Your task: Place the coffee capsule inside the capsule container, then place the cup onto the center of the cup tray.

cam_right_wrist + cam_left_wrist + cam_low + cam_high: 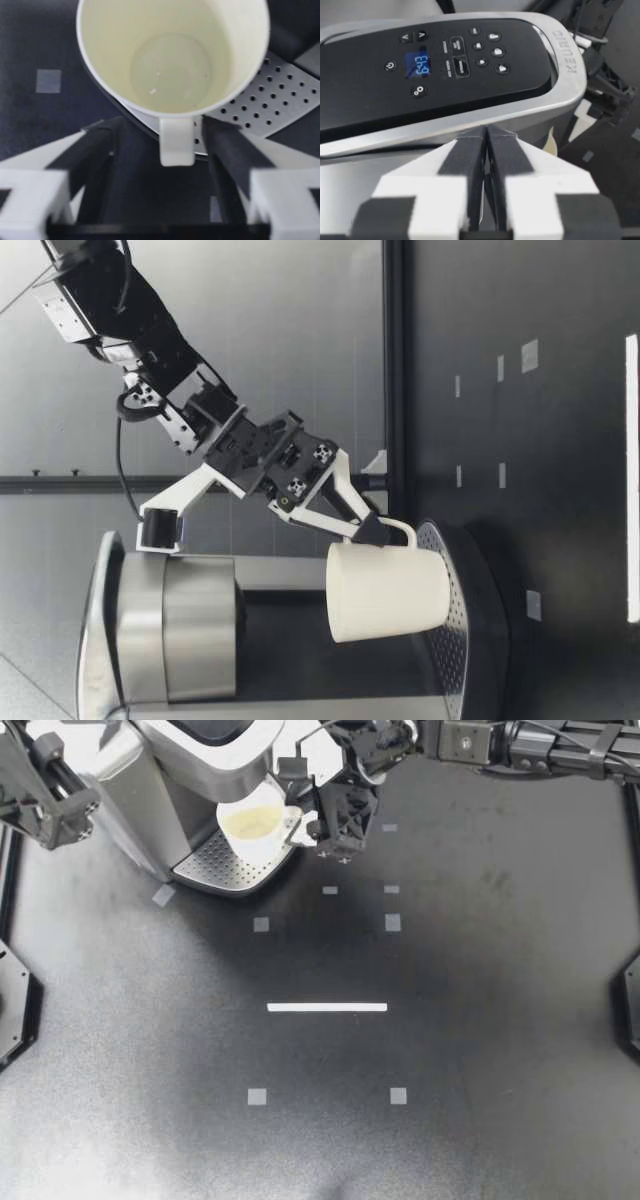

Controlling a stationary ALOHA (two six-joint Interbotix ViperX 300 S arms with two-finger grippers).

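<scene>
Soft overhead light, pale sheen on the table (120, 1140) at one near corner. The coffee machine (140, 790) glints and drops a faint shadow beside its cup tray (215, 868).

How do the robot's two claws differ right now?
My right gripper is open, its fingers either side of the handle of the cup without touching it; my left gripper is shut on nothing. The right one reaches down to the cup tray; the left one is up by the button panel of the coffee machine. Both have two dark-padded fingers.
</scene>
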